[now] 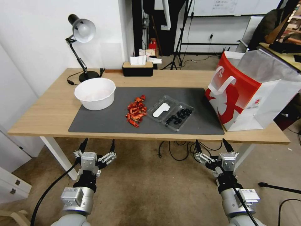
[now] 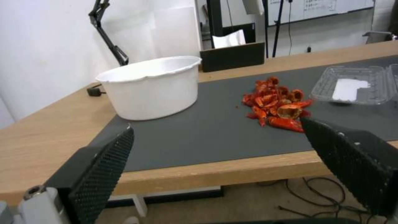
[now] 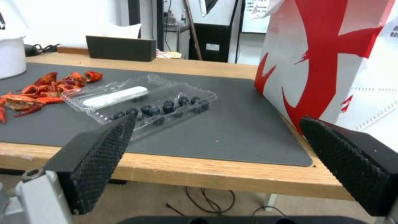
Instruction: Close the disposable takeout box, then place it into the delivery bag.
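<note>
Lying open on the mat, takeout box sits beyond right gripper.

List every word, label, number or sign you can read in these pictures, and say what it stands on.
None can be read.
Delivery bag: white graphic on its red face, small red mark and print on the white side, too small to read.
Disposable takeout box: white label, no lettering visible.
Whiteboard behind: writing too blurred.

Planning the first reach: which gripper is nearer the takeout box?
Right. The right gripper hangs open below the table's front edge, just right of the open takeout box. The left gripper, also open and below the edge, sits well left of the red shell pile.
</note>
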Controlling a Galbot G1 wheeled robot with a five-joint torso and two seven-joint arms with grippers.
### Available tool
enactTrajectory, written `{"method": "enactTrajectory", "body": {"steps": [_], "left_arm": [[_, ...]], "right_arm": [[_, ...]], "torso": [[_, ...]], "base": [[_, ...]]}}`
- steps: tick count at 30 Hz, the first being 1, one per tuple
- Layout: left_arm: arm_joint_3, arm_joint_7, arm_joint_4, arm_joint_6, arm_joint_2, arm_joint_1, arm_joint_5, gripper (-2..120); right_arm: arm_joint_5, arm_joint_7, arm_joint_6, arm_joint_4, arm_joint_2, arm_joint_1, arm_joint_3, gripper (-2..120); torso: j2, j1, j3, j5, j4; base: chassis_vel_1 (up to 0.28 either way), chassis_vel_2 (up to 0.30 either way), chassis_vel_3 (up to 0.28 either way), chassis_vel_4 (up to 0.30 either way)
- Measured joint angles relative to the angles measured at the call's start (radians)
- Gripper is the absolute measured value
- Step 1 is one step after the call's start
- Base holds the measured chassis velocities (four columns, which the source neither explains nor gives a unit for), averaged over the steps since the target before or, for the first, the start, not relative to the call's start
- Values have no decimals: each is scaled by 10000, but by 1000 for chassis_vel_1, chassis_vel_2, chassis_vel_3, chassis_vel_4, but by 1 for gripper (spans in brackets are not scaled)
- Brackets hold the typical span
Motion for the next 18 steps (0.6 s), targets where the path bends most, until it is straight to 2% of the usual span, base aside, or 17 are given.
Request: {"method": "enactTrajectory", "body": {"steps": [18], "left_arm": [[0, 0, 0, 1, 0, 0, -2, 100]], "right_arm": [[27, -2, -25, 0, -10, 12, 1, 100]], "torso": [[0, 0, 0, 0, -1]], "base": [[0, 0, 0, 0]]}}
